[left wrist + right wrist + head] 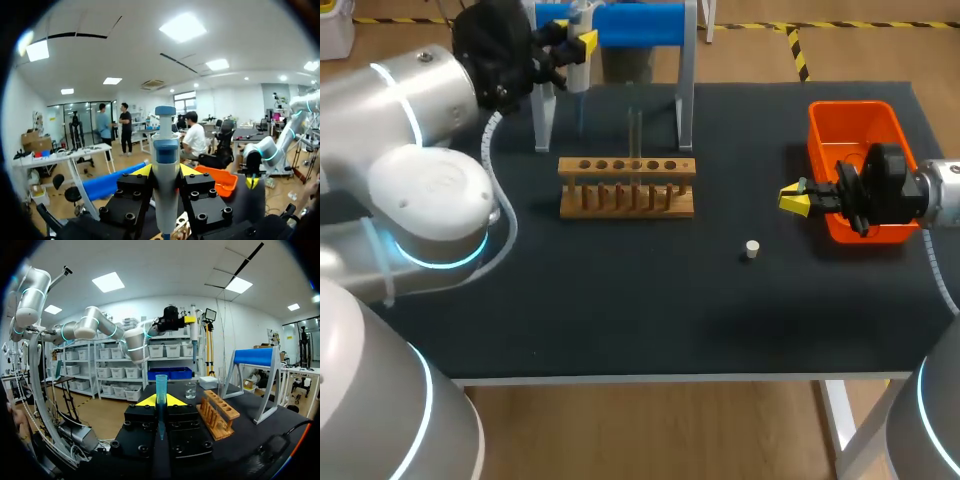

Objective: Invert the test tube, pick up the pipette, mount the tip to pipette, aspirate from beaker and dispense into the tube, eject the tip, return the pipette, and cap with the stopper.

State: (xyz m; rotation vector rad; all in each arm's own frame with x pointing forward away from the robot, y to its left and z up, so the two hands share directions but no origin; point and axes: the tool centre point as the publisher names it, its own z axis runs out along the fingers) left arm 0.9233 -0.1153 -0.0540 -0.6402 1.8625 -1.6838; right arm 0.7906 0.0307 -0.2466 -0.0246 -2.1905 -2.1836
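Matte black tabletop (pixel 620 300): left jaws clamp the cylindrical pipette (pixel 165 165), right jaws pinch a translucent blue tip (pixel 161 390).

Premises: a robotics laboratory, fitted out as a wet-lab bench. Evidence on the black-topped table (pixel 620 310): a wooden test-tube rack (pixel 627 187) with a row of holes, a clear tube (pixel 635 130) standing in it, a glass beaker (pixel 190 390), a blue-barred stand (pixel 640 25), an orange bin (pixel 855 125) and a small stopper (pixel 752 249). The left arm (pixel 430 195) and right arm (pixel 945 190) flank the bench. The left gripper (pixel 576 42) clamps a pipette (pixel 165 180); the right gripper (pixel 794 198) clamps a blue pipette tip (pixel 161 387).
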